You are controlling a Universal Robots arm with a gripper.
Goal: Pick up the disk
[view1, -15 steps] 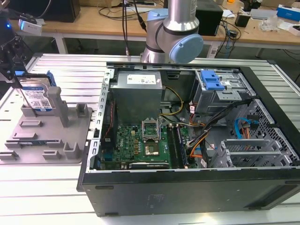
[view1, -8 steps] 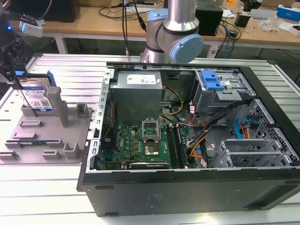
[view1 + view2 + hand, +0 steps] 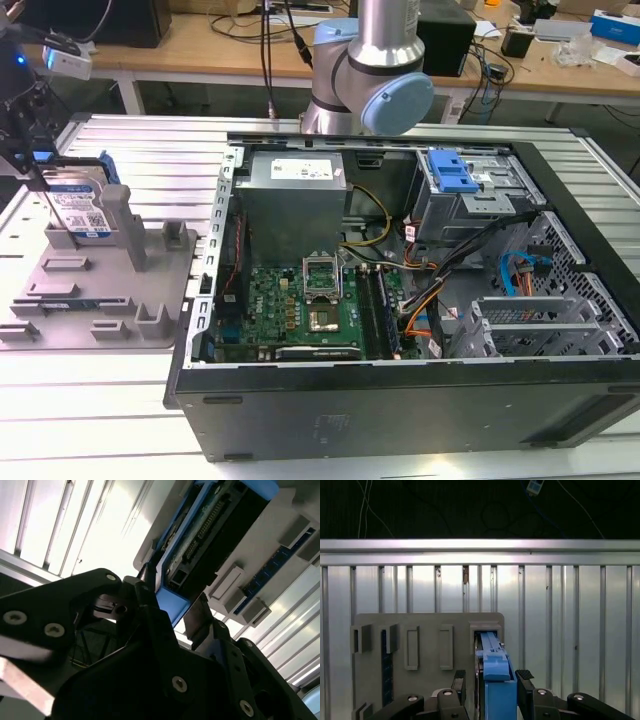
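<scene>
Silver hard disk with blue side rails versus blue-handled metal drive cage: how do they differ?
The disk stands on edge in the grey plastic fixture; the drive cage sits inside the black computer case. The disk bears a white-and-blue label; the cage, a broad blue handle. Both have blue plastic.

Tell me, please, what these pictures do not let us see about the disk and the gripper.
1. Lower part of the disk: in the exterior view, the grey fixture hides it.
2. The disk's label: in the first wrist view the disk is edge-on.
3. Whether the gripper presses the disk: the first wrist view's edge cuts it off; in the second wrist view its own body blocks the contact.
</scene>
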